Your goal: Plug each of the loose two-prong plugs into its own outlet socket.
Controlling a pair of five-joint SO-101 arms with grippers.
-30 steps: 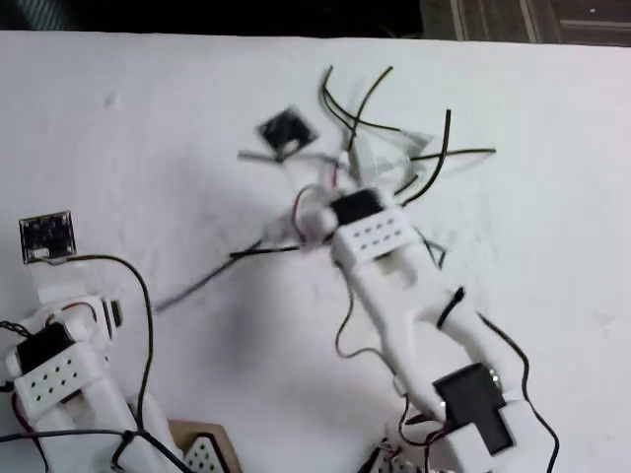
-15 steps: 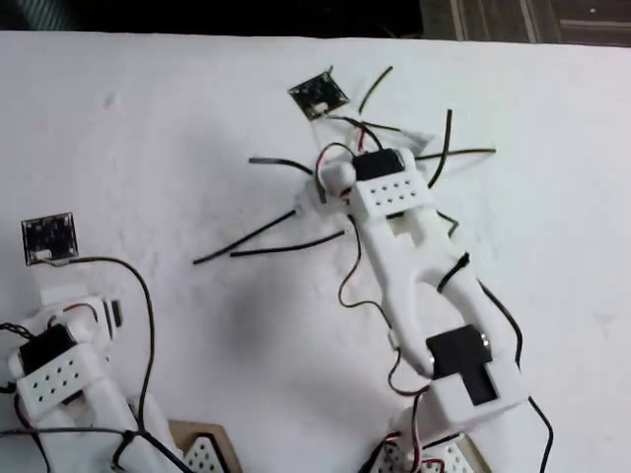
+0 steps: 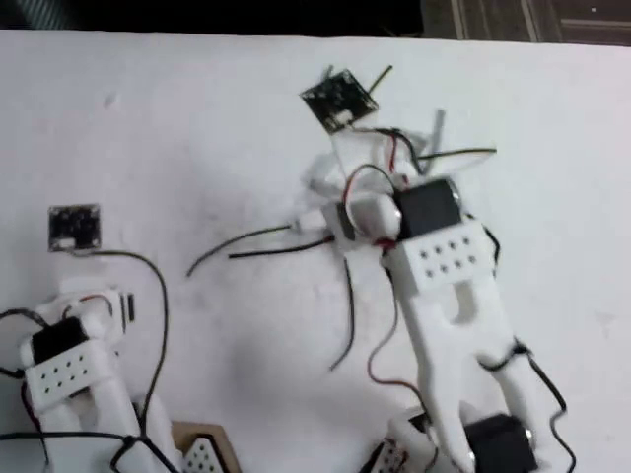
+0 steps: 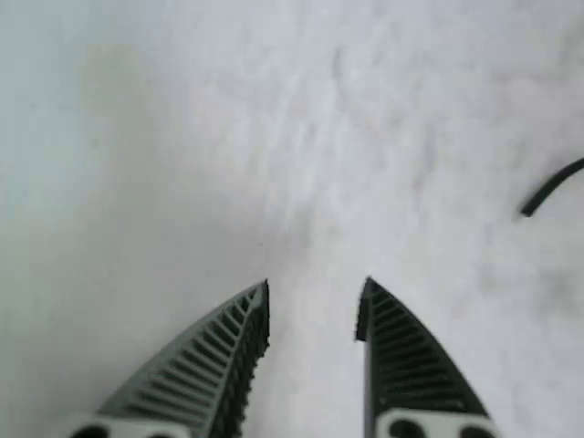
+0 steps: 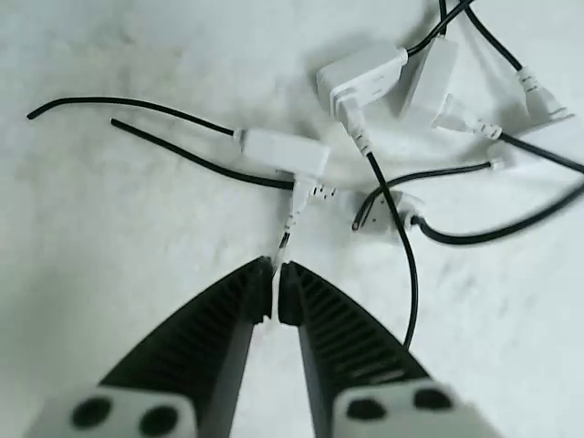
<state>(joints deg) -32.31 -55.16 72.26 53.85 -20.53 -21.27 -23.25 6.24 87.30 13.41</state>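
Right gripper (image 5: 276, 269) is pressed nearly together, pinching the thin plug cord (image 5: 290, 224) just behind a two-prong plug (image 5: 310, 192). The plug sits against a white outlet socket (image 5: 274, 148) mid-desk (image 3: 148, 118), toward the far edge. More sockets lie nearby. Left gripper (image 4: 312, 310) is spread apart over bare desk near the front-left corner.

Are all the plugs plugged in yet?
Yes, it looks so. Several plugs look seated, each in its own white socket. The right pincer pinches the cord of another plug sitting at another socket. No loose plug still waits, and the left pincer is open, empty.
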